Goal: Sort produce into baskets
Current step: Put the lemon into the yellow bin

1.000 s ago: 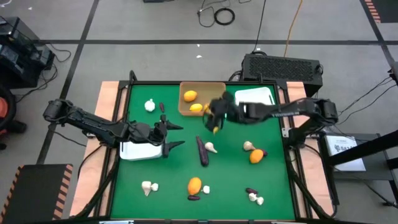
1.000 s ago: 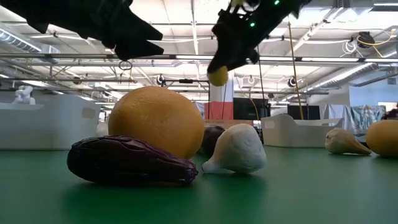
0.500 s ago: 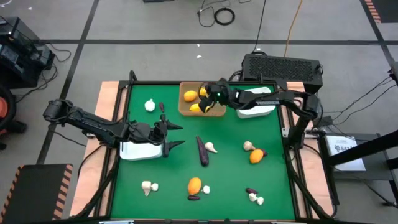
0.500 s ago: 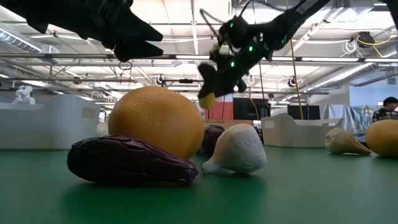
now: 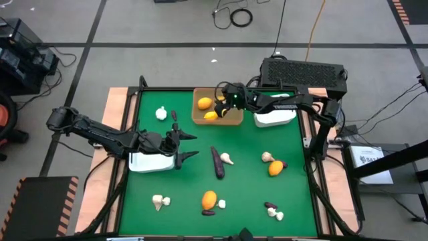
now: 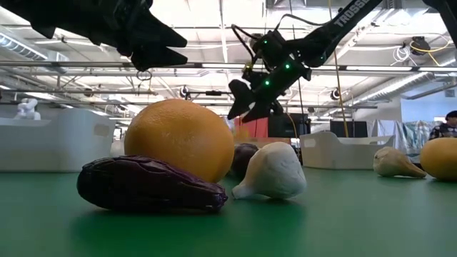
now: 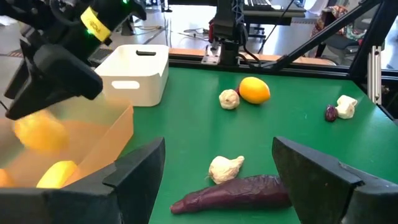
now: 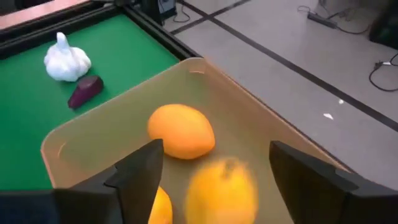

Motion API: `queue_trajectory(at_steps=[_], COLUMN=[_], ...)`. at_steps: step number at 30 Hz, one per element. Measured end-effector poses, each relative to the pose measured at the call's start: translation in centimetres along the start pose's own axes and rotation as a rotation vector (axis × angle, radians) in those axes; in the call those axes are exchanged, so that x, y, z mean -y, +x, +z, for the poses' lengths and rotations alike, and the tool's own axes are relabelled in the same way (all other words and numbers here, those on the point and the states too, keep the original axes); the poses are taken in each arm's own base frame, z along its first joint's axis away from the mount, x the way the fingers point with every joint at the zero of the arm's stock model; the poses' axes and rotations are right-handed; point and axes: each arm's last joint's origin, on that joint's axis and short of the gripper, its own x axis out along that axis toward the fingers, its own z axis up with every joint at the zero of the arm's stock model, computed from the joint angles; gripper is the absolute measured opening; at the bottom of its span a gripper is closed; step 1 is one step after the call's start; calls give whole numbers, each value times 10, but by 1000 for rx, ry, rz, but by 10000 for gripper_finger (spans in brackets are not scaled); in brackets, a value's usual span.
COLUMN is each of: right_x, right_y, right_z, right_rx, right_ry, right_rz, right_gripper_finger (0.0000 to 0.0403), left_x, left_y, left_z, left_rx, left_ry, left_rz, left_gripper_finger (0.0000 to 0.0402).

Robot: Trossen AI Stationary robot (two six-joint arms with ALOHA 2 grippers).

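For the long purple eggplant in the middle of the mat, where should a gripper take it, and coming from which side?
Grip the long purple eggplant across its narrow width near mid-length, coming straight down from above. It lies flat on the green mat, so its slim sides are open to the fingers. A garlic bulb sits close on one side, so a finger there must stay clear of it.

We are in a robotics lab or workshop hall. We see a grey concrete floor [image 5: 167, 27] with loose cables [image 5: 234, 15], a high ceiling with exposed pipes and strip lights [image 6: 214, 43], a framed green surface [image 5: 247, 167], and a black equipment box [image 5: 304, 70] behind it.
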Motion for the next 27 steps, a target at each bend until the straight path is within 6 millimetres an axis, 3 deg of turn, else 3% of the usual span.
queue_trajectory(at_steps=[8,14,27], right_x=[-2,-22,-94], right_y=[-16,-61,-161], right_z=[10,23,-32], right_rx=[-2,-122,-622], right_ry=[-7,-46,-111], right_rz=[60,215,279], right_gripper_finger=[310,300,283], left_x=[0,0,3], left_y=[0,0,0], left_z=[0,0,1], left_rx=[0,-2,-1], left_ry=[0,0,-26], left_rz=[0,-7,-96], left_gripper_finger=[303,303,303])
